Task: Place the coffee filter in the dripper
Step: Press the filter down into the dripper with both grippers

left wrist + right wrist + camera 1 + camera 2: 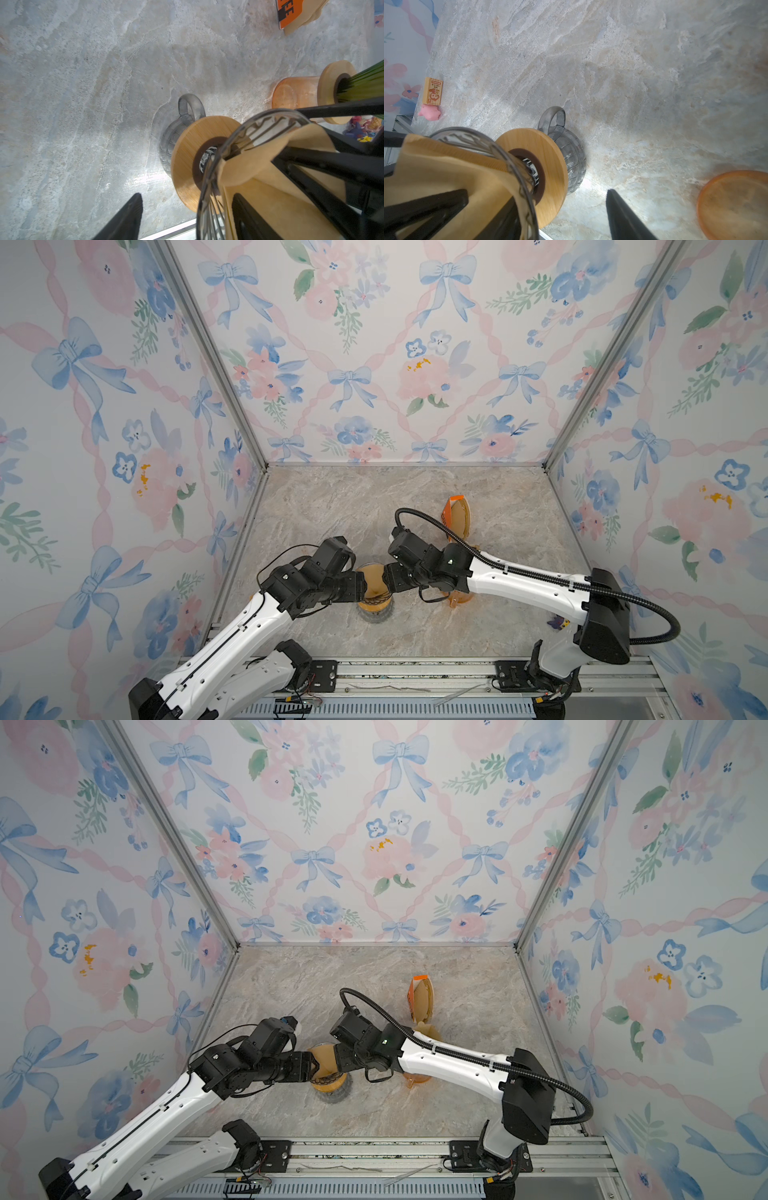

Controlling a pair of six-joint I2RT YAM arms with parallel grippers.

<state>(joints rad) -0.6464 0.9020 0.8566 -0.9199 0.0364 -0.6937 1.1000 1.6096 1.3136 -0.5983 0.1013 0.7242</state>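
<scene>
**Front right.** A small purple and yellow toy figure (pixel 559 622) lies on the grey marble-patterned bench (pixel 332 510), just beside the right arm.

**Front centre.** A smoky grey glass pot (pixel 168 141) with a loop handle stands upright. The clear glass cone dripper (pixel 185 158), with its round wooden collar, sits on the pot's mouth.

**In the dripper.** The tan paper coffee filter (pixel 259 166) sits inside the glass cone. Its top edge rises above the rim.

**Left pincer** (pixel 366 587). It reaches in from the left in both top views. Its jaws are spread, with one finger inside the filter and the other outside the dripper, clear of the glass. It pinches nothing.

**Right pincer** (pixel 386 578). It reaches in from the right and meets the left pincer over the cone. Its jaws are also spread, one finger inside the filter and the other outside and apart from the dripper. It pinches nothing.

**Just right of the dripper.** An orange translucent glass pot (pixel 291 93) stands partly under the right arm. It carries a second wooden collar and a green ribbed cone (pixel 363 83).

**Bench edge, by the floral wall.** A small wooden block printed with a cartoon monkey (pixel 432 91) sits just beside a pink soft toy (pixel 429 112).

**Further back, right of centre.** A pack of tan paper filters with an orange label (pixel 459 516) stands upright, well apart from the dripper.
</scene>
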